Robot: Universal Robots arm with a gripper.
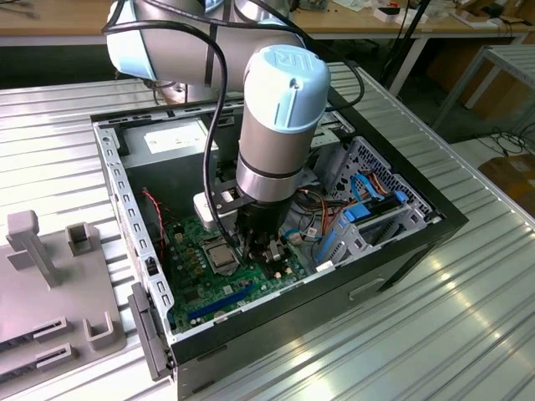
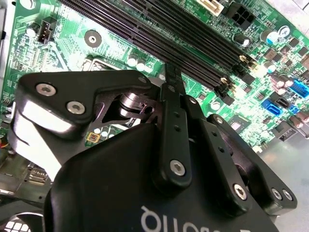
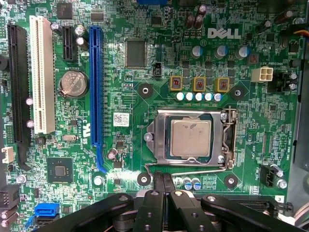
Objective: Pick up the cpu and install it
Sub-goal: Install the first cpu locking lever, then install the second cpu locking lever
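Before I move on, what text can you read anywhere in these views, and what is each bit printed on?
No line can be quoted in full.
White logo on the motherboard: a brand mark, not read out.
White sticker beside the socket frame: too small.
cpu top: faint marks, unreadable.
gripper body: white lettering, cut off at the picture's edge.
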